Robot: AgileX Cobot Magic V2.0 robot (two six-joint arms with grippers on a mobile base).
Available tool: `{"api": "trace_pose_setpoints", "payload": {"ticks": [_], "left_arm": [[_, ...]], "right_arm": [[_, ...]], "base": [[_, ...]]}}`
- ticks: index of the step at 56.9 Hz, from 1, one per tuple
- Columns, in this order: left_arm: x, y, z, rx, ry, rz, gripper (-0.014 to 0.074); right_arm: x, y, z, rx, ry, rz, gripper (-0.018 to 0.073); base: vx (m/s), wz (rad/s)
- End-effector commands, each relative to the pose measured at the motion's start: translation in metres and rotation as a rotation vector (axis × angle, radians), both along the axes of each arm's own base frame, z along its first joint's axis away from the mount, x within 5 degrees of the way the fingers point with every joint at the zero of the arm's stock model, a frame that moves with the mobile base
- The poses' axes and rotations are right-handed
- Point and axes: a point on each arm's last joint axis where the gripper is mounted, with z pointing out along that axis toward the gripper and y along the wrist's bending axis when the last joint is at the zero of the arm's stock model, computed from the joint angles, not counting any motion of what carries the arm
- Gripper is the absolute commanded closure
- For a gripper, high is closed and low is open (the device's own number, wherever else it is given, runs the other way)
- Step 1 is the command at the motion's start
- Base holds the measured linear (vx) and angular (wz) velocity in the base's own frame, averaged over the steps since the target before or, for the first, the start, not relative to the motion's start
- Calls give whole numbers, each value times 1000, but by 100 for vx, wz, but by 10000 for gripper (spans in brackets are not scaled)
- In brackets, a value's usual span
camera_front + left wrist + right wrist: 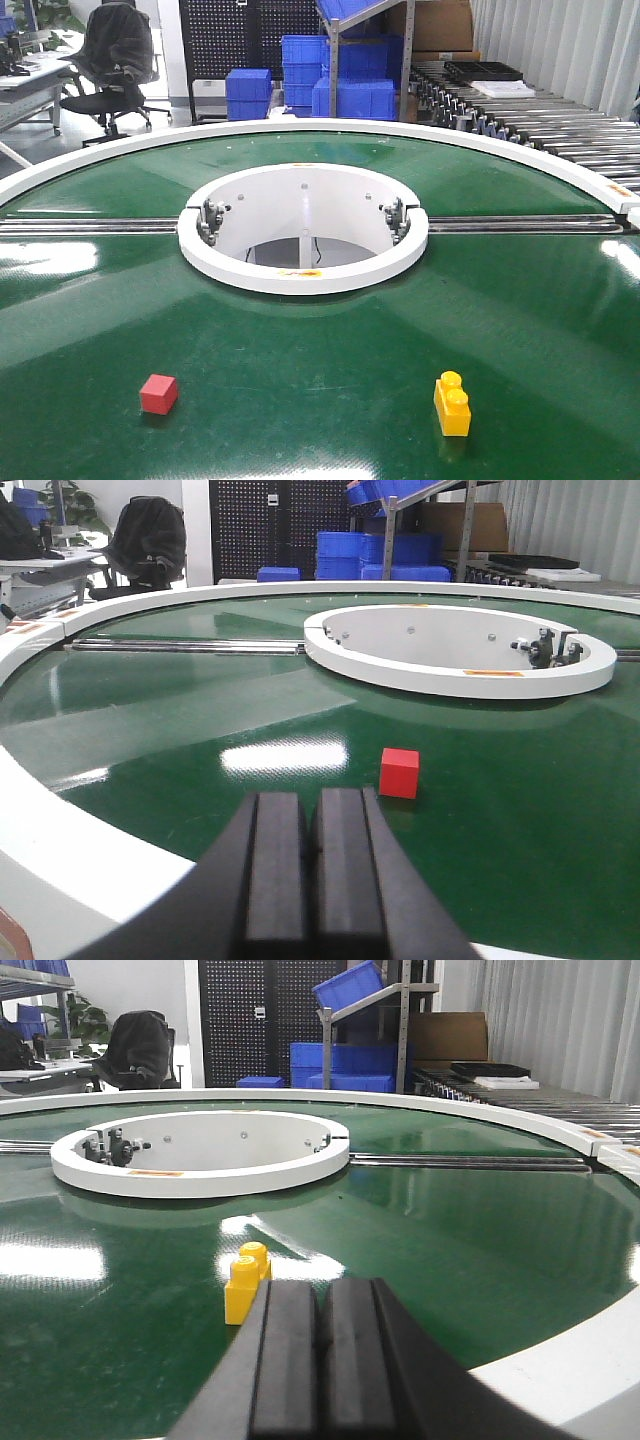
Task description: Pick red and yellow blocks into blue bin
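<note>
Closest to each wrist lens are my own black fingers. My left pincer point(310, 810) has its 2 fingers pressed together with nothing between them, and my right pincer point(320, 1295) is likewise together and empty. The red block point(399, 773) sits on the green counter point(520, 810) beyond my left tips and to their right in the frame, near but apart. The yellow block point(246, 1282) lies just left of my right tips, its long axis with the 2 studs running away from the lens. In the front view red is lower left and yellow lower right, well apart, so each arm has its own block nearer. Blue crates point(350, 98) stand at the top of the frame behind the counter; which is my bin I cannot tell. I judge both pincers must open first.
</note>
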Motion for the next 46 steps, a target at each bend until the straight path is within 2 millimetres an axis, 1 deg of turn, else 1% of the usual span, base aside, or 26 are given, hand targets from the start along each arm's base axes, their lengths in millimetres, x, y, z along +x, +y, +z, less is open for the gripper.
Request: {"api": "trace_pose_setpoints", "payload": {"ticks": [1,32,41,46], "left_arm": [[-3,0,14,-9,-113,4,595],[-3,0,14,-9,-113,4,595],[-3,0,18,-11,-147,5,595],[-6,1,31,-8,-269,9,595]], "right_arm": [[-1,1,6,-5,-82,6,569],[-1,1,7,-5,-98,7,569],[-3,1,17,2,-208,15,569],[-5,2,24,6,-280,19,569]], "base": [[0,0],[0,0],[0,0],[0,0]]}}
